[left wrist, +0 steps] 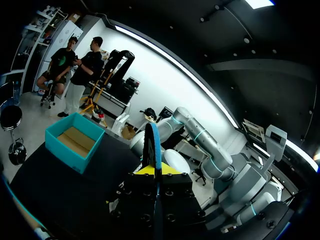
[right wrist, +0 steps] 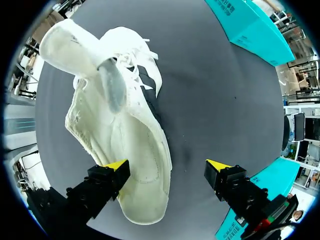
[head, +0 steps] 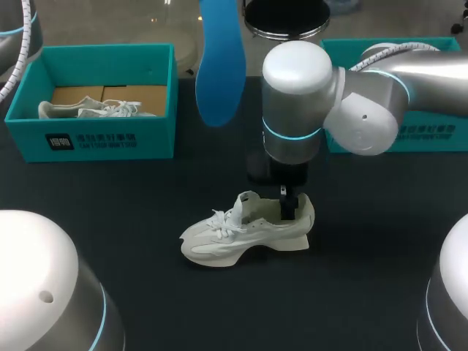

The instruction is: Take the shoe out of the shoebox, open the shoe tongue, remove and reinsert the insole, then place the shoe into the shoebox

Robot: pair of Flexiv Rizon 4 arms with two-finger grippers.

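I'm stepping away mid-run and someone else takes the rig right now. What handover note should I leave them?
Left gripper: shut on the blue insole, held up above the table.
Right gripper: open at the heel of the white shoe, which stands on the table.
Shoebox: at the left, another shoe inside.
Done: shoe out, tongue lifted, insole removed.
Left: reinsert the insole, put the shoe into the shoebox.

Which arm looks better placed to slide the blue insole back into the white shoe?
Left. The left gripper is shut on the blue insole, held up in the air. The right gripper stands open at the heel of the shoe, holding nothing, so it likely suits steadying instead.
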